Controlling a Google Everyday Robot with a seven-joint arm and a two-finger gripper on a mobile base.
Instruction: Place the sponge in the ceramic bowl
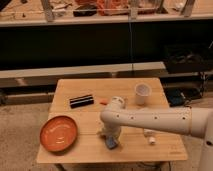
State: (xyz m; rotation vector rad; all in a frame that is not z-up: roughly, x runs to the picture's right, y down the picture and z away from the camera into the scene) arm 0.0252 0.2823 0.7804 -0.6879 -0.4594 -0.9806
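Note:
The sponge (111, 145), a small blue-grey pad, lies on the wooden table (165, 150) near its front edge. My gripper (108, 139) points down right over the sponge, at the end of the white arm that reaches in from the right. Its jaws stand open around the sponge's top, and the wrist hides much of the pad. The ceramic bowl (59, 133), wide, shallow and orange-red, sits at the table's front left, about a hand's width left of the gripper. Nothing is in it.
A black block with a light stripe (81, 100) lies at the back left. A small orange piece (103, 102) sits beside it. A white cup (142, 93) stands at the back right. A small white object (150, 138) lies under the arm.

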